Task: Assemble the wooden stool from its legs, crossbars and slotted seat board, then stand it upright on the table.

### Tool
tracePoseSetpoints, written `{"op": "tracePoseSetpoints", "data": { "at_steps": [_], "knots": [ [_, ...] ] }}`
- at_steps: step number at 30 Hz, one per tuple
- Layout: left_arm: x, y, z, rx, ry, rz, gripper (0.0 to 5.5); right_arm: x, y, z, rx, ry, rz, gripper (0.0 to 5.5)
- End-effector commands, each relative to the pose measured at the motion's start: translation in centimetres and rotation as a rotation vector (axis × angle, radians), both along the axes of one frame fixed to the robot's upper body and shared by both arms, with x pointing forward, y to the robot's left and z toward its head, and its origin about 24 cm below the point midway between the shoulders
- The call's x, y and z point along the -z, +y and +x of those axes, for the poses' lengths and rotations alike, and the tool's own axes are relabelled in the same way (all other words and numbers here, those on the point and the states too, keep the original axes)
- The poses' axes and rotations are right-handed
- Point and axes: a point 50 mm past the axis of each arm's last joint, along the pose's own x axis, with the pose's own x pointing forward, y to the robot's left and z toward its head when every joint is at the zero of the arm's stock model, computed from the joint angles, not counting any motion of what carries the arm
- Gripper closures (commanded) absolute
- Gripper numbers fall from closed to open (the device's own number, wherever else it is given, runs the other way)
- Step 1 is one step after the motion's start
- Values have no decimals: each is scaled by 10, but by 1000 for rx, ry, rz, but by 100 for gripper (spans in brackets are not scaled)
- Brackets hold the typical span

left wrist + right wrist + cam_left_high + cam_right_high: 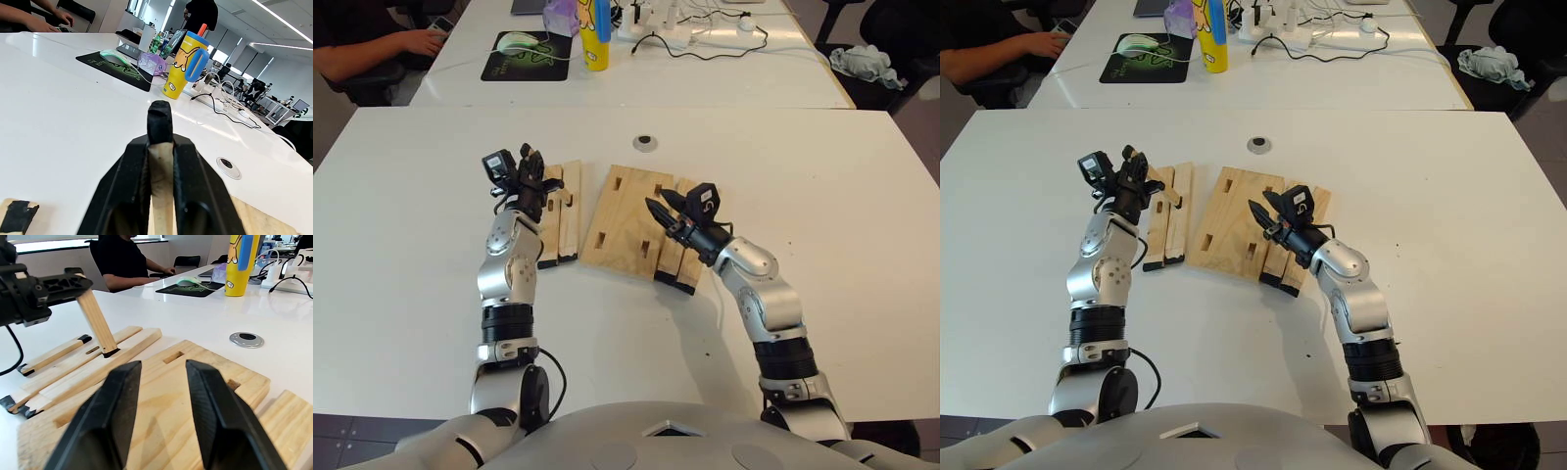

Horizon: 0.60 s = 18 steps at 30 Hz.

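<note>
The slotted seat board [620,217] lies flat at the table's middle. Left of it lie several wooden legs and crossbars [567,213] side by side. My left gripper [530,163] is above them, shut on one wooden piece [98,318] with a black tip [160,121]. That piece is tilted, and its lower end rests on the flat pieces. My right gripper [161,374] hovers open just above the seat board's right part, with nothing between its fingers. More wooden pieces [682,266] lie along the board's right edge, partly under that arm.
A round cable grommet [645,143] sits in the table behind the board. On the far table stand a yellow cup [595,34], a mouse pad [530,56] and cables. The white table has free room on both sides and in front.
</note>
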Motion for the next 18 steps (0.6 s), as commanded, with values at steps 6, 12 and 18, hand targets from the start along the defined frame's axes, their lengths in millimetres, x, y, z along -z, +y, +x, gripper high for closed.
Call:
{"op": "tracePoseSetpoints", "data": {
  "at_steps": [6,12,18],
  "knots": [
    [37,-49,-17,112,160,318,507,-2,5,-4,-32,-39,-80,382],
    [44,-50,-32,145,206,361,507,1,2,-10,-29,-29,-97,382],
    [46,-44,-51,223,122,412,507,-3,1,-7,-6,-78,-131,382]
  ]
}}
